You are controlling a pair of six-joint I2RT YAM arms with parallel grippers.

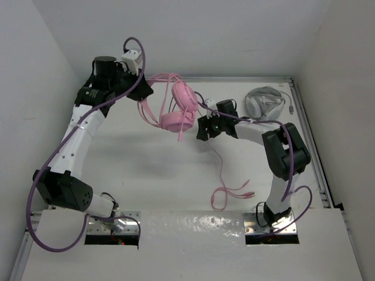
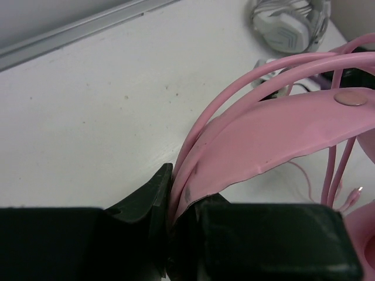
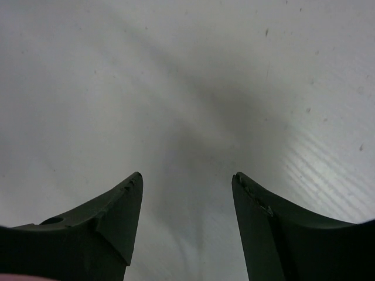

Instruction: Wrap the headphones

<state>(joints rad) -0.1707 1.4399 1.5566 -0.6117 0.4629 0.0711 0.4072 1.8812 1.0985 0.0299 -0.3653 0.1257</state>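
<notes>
Scene: two robot arms reach over a white counter with walls on three sides, seen from above.

Left claw: the left claw is raised over the far left part of the counter and is clamped tight on the headband of the pink headphones. In the left wrist view its black fingers pinch the flat pink headband with no gap, and thin pink strands arc alongside the band.

Pink headphones: they hang to the right of the left claw, near the far middle of the counter. The round padded earcups sit lower than the band, one above the other. The earcups hang clear of the counter.

Pink cable: the thin pink cable trails from the earcups toward the near edge, passing the right claw. It ends in loose loops lying on the counter.

Right claw: the right claw sits just right of the earcups. Its fingers stand well apart with nothing between them, and only bare counter shows beyond them in the right wrist view.

Grey-white headphones: the grey-white headphones lie in the far right corner of the counter, well apart from the pink pair.
</notes>
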